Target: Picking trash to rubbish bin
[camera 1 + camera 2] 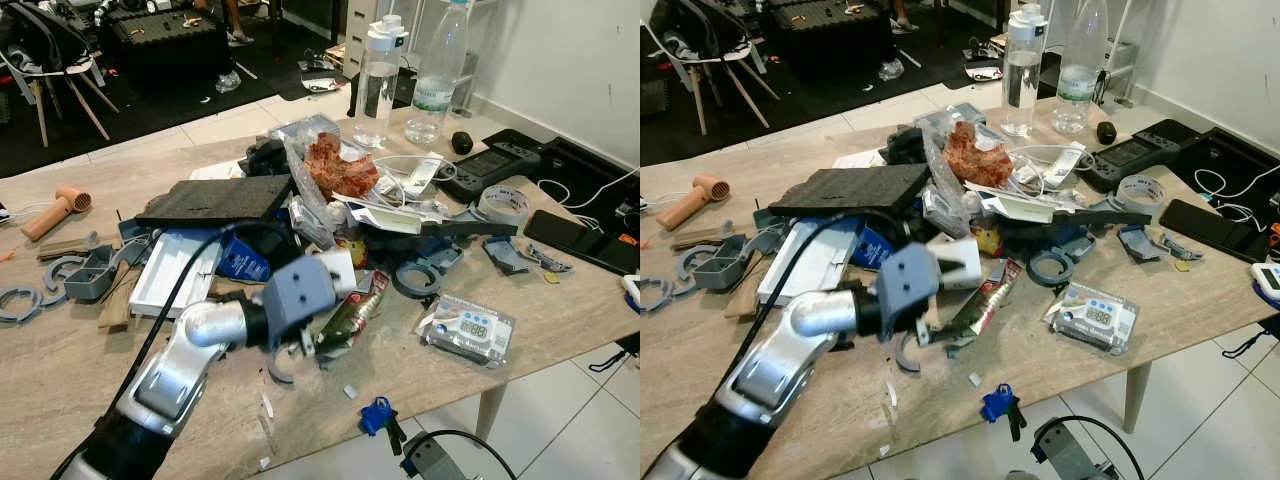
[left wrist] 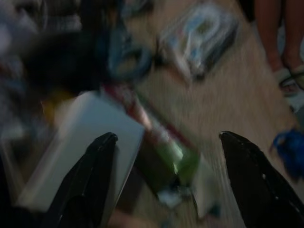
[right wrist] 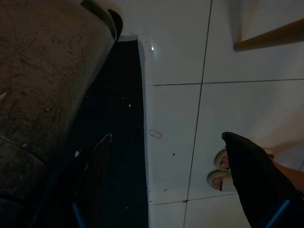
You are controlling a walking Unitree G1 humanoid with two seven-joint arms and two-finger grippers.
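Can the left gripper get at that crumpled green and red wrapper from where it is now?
Probably yes. The left gripper hangs open just above the wrapper, with nothing between them; the white box beside it crowds one finger.

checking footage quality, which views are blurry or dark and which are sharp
Left and right eye views: evenly lit and sharp on the table, slight blur on the left gripper. Left wrist view: dim and heavily motion-blurred, wrapper smeared. Right wrist view: dark and shadowed, floor tiles still readable.

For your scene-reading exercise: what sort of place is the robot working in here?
Probably a lived-in home room used as a workshop: a wooden table heaped with clutter, tape rolls, water bottles, a white tiled floor, and the left gripper over it.
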